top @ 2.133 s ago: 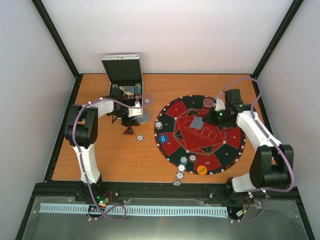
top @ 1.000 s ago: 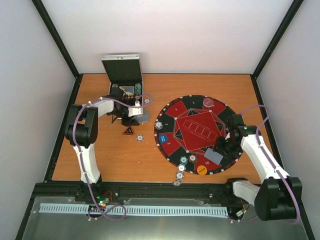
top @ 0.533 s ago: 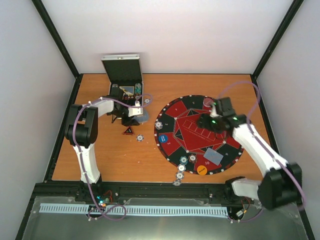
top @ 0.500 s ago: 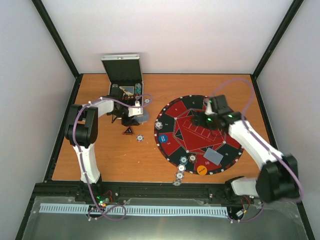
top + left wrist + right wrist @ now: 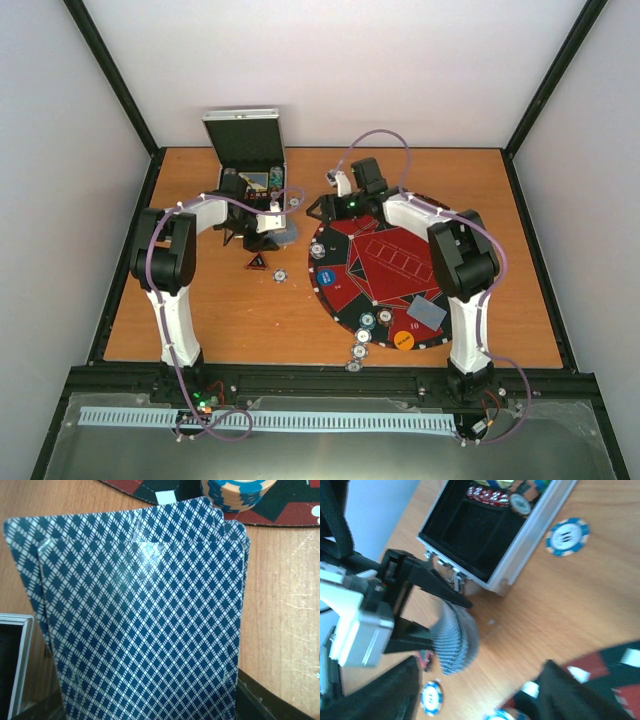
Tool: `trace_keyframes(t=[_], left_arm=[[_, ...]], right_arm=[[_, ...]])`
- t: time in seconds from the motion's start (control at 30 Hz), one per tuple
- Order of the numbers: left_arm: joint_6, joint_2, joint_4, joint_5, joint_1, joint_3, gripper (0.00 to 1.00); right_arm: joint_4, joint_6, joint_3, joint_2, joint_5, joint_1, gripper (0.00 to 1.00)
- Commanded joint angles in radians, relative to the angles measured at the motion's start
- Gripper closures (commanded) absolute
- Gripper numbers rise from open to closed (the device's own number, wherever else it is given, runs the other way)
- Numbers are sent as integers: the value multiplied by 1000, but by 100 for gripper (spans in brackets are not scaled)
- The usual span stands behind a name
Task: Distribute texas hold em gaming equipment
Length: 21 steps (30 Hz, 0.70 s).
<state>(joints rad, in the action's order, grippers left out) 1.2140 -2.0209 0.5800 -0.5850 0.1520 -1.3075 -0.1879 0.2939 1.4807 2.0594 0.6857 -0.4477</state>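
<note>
My left gripper (image 5: 272,236) is shut on a fanned deck of blue-backed playing cards (image 5: 288,238), held just above the table in front of the open case (image 5: 245,150). In the left wrist view the cards (image 5: 145,630) fill much of the frame. My right gripper (image 5: 322,208) is open and empty, reaching left past the round mat's (image 5: 452,300) rim toward that deck (image 5: 455,640). One card (image 5: 427,312) lies face down on the mat's near right part. Poker chips (image 5: 368,321) sit by the mat's near edge with an orange disc (image 5: 403,340), and a blue disc (image 5: 326,279) lies at the mat's left.
The case (image 5: 495,535) holds more chips. Loose chips lie by it (image 5: 566,536), on the wood left of the mat (image 5: 280,275) and on the mat's left rim (image 5: 318,251). A small red triangle (image 5: 257,262) lies near the left gripper. Black rails edge the table.
The right arm laid a card on the mat's near right part, then swung across the mat to the left, up to the held deck. The left arm stayed still.
</note>
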Motion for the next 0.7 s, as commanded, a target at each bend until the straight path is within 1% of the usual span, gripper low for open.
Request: trace_keyframes(t=[0.0,0.07,0.1,0.17,0.23,0.27,0.3,0.33,0.4,0.43,0.53,0.67], left_arm=[[1,-39,10,-16,-6,-33,43],[1,-41,10,-14,-5,-32,43],[2,-42,9,-13,-6,-32,43],[1,-45,8,-16,-6,-32,43],[-7,-48,3,-20,-6,-35,43],[-15,-49,2,-19,-6,-36,43],[-22,-51,4,-18,-6,-39,44],[-23,-49,7,-18,-6,-41,44],[-18,-50,9,-16,-6,-36,44],[-18,-49,7,-17,-6,-35,43],[-23,-57,8,-21,-6,-42,43],[-24,-62,12,-23,-6,-56,43]], right_arm=[[50,-20,18,13,92,-61,48],[146,53,-25,6,129,-61,58],[174,80,-33,13,149,-63,60],[166,94,-18,40,167,-74,63],[102,75,20,70,124,-87,63],[72,73,39,81,90,-86,60],[43,71,55,90,53,-85,52],[22,64,71,94,26,-85,46],[-11,38,114,117,6,-86,35],[-22,30,137,134,10,-88,32],[-56,7,200,193,47,-97,28],[-96,-27,244,235,42,-115,24]])
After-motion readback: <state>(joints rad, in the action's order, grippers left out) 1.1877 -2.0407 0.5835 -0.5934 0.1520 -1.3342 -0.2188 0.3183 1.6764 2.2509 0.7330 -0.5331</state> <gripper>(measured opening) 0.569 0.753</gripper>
